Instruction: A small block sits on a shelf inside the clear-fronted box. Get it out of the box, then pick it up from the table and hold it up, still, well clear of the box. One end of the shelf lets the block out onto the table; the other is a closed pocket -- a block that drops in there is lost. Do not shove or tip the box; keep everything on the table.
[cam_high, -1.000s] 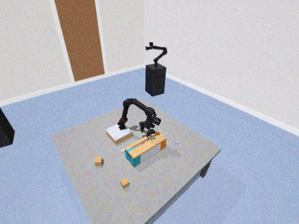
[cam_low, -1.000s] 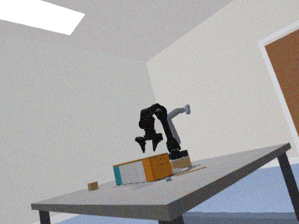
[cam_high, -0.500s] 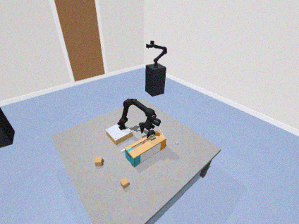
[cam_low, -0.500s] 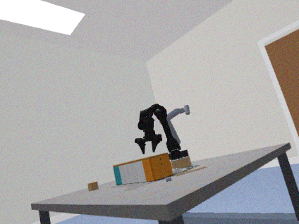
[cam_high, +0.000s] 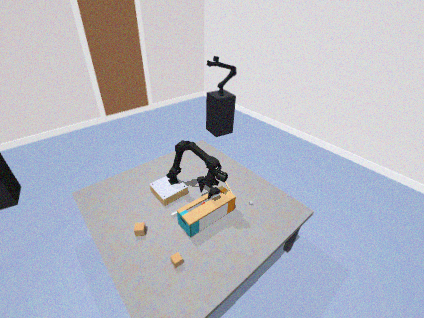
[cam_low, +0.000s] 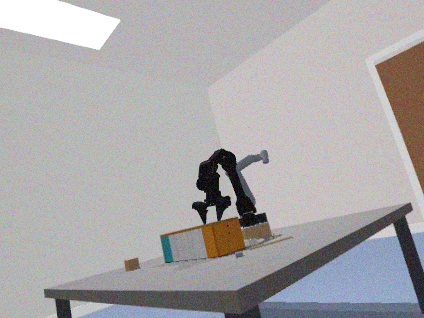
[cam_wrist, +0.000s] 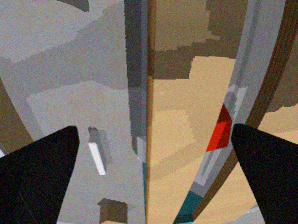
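Note:
The box (cam_high: 220, 204) (cam_low: 225, 239) (cam_wrist: 172, 100) stands on the table, with a teal end (cam_high: 191, 225) (cam_low: 166, 249) (cam_wrist: 189, 205) and an orange end (cam_high: 231, 204). Its top is tan wood with a long slot. The red block (cam_wrist: 219, 135) shows in the slot in the wrist view, near the right-hand finger in that picture. How it sits on the shelf is hard to tell. My gripper (cam_high: 207, 193) (cam_low: 211, 222) (cam_wrist: 157, 133) is open and empty, pointing down just above the box top, nearer the orange end. Whether a fingertip touches the box is unclear.
Two wooden cubes (cam_high: 140, 229) (cam_high: 176, 260) lie beyond the teal end. A small pale piece (cam_high: 251, 203) (cam_low: 239, 255) lies off the orange end. A thin tan rod (cam_low: 272, 243) lies behind the box. The arm's base stands on a white-topped block (cam_high: 162, 190).

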